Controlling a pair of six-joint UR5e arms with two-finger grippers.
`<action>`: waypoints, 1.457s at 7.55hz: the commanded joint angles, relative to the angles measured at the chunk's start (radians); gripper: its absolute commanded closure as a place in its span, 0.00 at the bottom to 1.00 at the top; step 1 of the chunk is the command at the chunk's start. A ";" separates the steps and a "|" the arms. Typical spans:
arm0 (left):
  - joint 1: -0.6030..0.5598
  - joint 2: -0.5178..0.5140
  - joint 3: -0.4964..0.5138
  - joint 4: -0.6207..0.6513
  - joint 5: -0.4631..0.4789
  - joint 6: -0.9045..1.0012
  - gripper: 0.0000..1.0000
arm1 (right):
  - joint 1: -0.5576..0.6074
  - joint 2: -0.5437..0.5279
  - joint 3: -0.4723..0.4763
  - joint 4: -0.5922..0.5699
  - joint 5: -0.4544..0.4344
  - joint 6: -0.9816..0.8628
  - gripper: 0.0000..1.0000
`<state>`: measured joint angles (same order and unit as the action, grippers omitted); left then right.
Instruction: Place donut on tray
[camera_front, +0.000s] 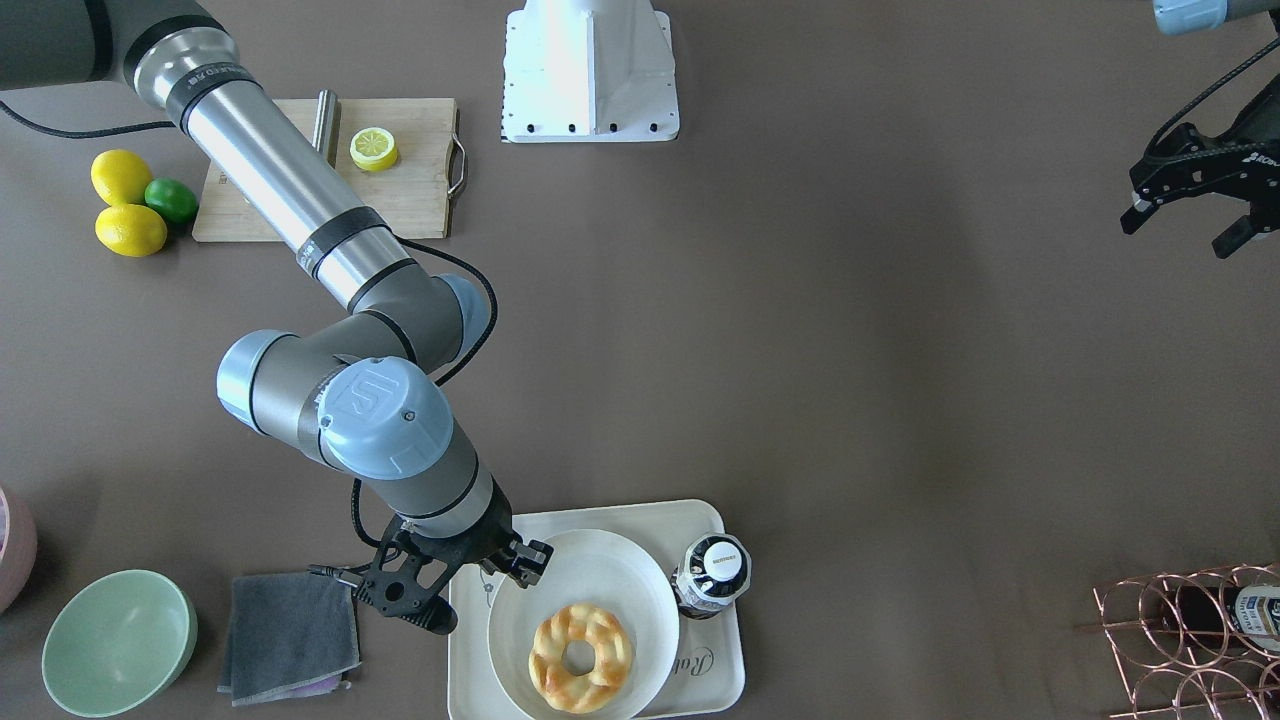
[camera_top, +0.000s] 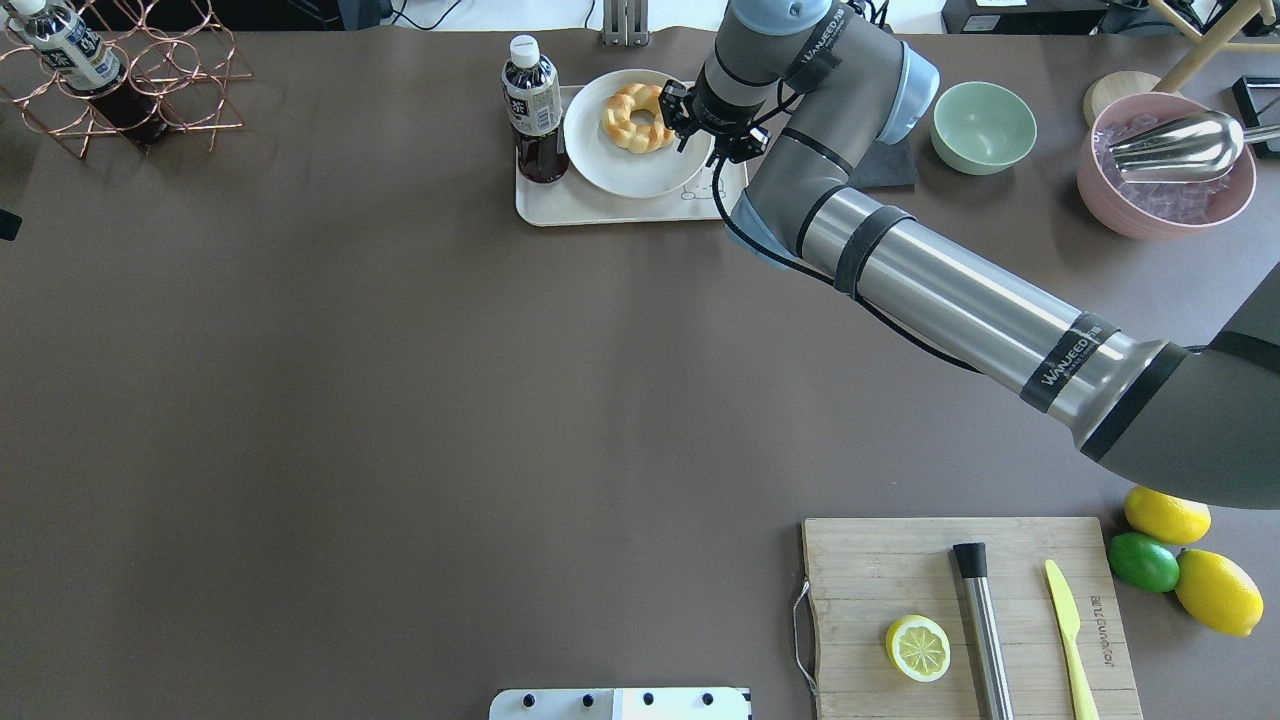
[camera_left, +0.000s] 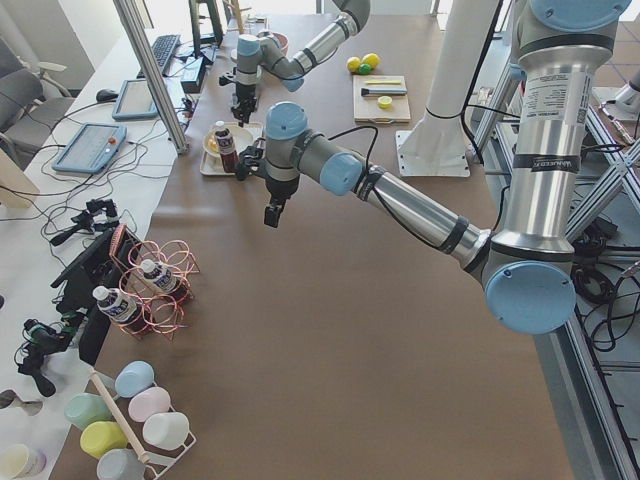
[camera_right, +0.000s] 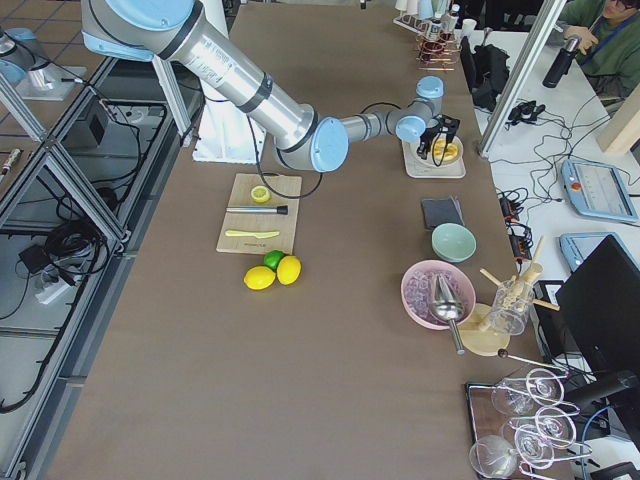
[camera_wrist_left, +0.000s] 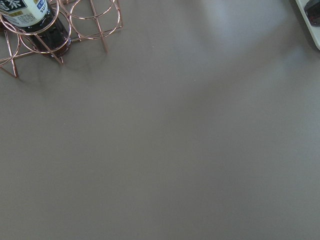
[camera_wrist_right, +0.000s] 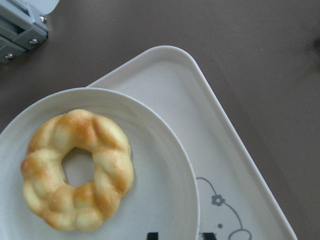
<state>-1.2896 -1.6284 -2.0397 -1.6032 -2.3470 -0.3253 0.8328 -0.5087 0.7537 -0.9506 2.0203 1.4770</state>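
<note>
The donut (camera_front: 581, 656), a golden twisted ring, lies in a round white shallow bowl (camera_front: 630, 590) that sits on the cream tray (camera_front: 700, 520). It also shows in the overhead view (camera_top: 637, 117) and the right wrist view (camera_wrist_right: 77, 170), where the tray (camera_wrist_right: 215, 125) shows its grey rabbit drawing. My right gripper (camera_front: 475, 590) is open and empty. It hovers at the bowl's rim, beside the donut and not touching it, as the overhead view (camera_top: 712, 135) also shows. My left gripper (camera_front: 1185, 215) is open and empty, far away over bare table.
A dark drink bottle (camera_front: 712, 575) stands on the tray beside the bowl. A grey cloth (camera_front: 290, 635) and a green bowl (camera_front: 118, 640) lie by the tray. A copper bottle rack (camera_front: 1190, 640), a pink bowl (camera_top: 1165, 165) and a cutting board (camera_top: 965, 615) with a lemon half-slice stand further off.
</note>
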 joint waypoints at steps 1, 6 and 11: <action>-0.013 0.001 0.015 0.000 0.000 0.000 0.02 | 0.043 -0.068 0.096 -0.013 0.024 -0.073 0.00; -0.206 0.014 0.208 0.003 0.005 0.208 0.02 | 0.271 -0.469 0.617 -0.460 0.127 -0.653 0.00; -0.309 0.036 0.338 0.003 0.002 0.449 0.02 | 0.630 -0.922 0.754 -0.505 0.179 -1.368 0.00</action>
<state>-1.5657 -1.6038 -1.7510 -1.6006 -2.3425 0.0206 1.3336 -1.3007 1.5015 -1.4294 2.1739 0.3415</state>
